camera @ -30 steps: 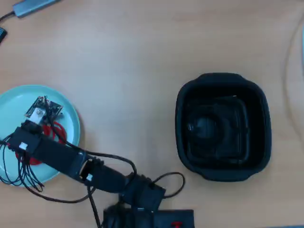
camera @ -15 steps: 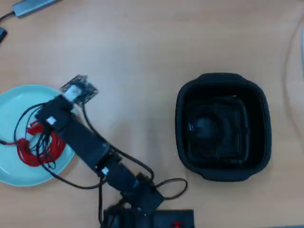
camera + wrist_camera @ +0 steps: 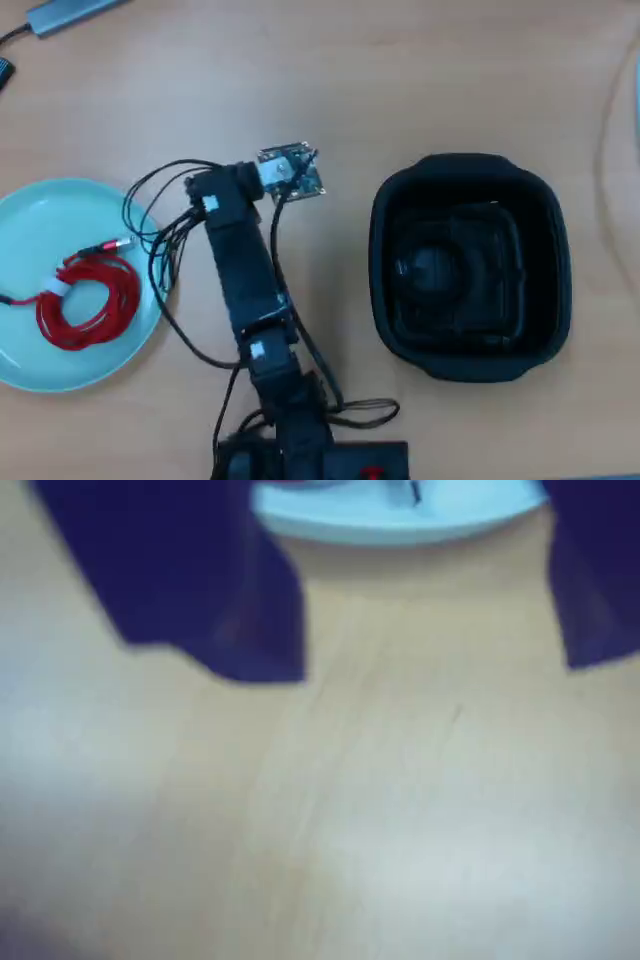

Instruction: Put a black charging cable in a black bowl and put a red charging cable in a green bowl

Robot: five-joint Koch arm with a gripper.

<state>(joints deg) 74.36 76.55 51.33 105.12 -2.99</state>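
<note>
In the overhead view the red charging cable [image 3: 85,300] lies coiled with its white band inside the pale green bowl [image 3: 40,215] at the left. The black bowl [image 3: 385,235] stands at the right. A dim, round, coil-like shape [image 3: 430,268] on its bottom looks like the black charging cable, but black on black is hard to tell. My gripper [image 3: 203,193] hangs over the table between the bowls, just right of the green bowl. In the wrist view my gripper [image 3: 430,665] is open and empty, with both dark jaws wide apart above bare wood. The green bowl's rim [image 3: 400,525] is just ahead.
The arm's loose black wires [image 3: 160,250] hang beside the green bowl's right edge. The arm's base [image 3: 320,460] sits at the bottom edge. A grey flat device [image 3: 70,12] lies at the top left corner. Bare wooden table [image 3: 400,80] lies behind the bowls.
</note>
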